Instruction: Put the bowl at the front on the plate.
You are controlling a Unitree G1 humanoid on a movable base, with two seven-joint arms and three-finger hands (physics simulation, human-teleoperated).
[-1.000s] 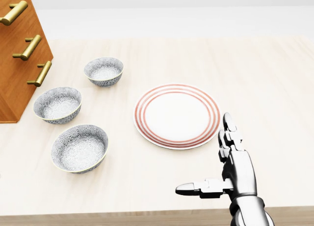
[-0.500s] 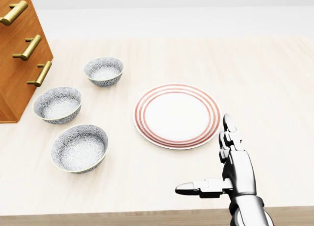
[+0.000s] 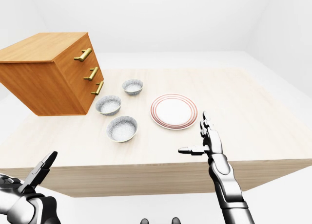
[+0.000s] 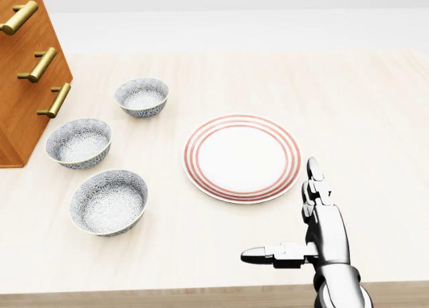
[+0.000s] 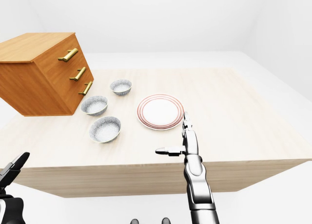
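Bowls stand in a slanting line of three on the pale wooden table (image 4: pixel 348 100), to the left of the plate (image 4: pixel 242 158) in the head view. The bowl at the front (image 4: pixel 109 201) is the lowest of them in that view, patterned grey with a pale rim, upright and empty; the middle bowl (image 4: pixel 78 142) sits above it and the far bowl (image 4: pixel 141 96) higher still, none of them touching. The plate, white with red rings, lies flat and bare.

The right hand (image 4: pixel 315 238) rises over the table's near edge at lower right of the head view — its fingers (image 4: pixel 313 181) spread wide, two pointing up toward the plate's lower right rim, the thumb stretched out to the left. It holds nothing. The front bowl lies well apart from those fingers, off to their left, with bare tabletop between; the plate is far nearer them, just above the fingertips.

The left hand (image 3: pixel 36 173) shows only in the eye views, low at the left below the table edge, fingers parted and empty — well away from the bowl.

A wooden drawer chest (image 3: pixel 46 73) with brass handles (image 4: pixel 41 64) stands at the left, near the middle bowl.
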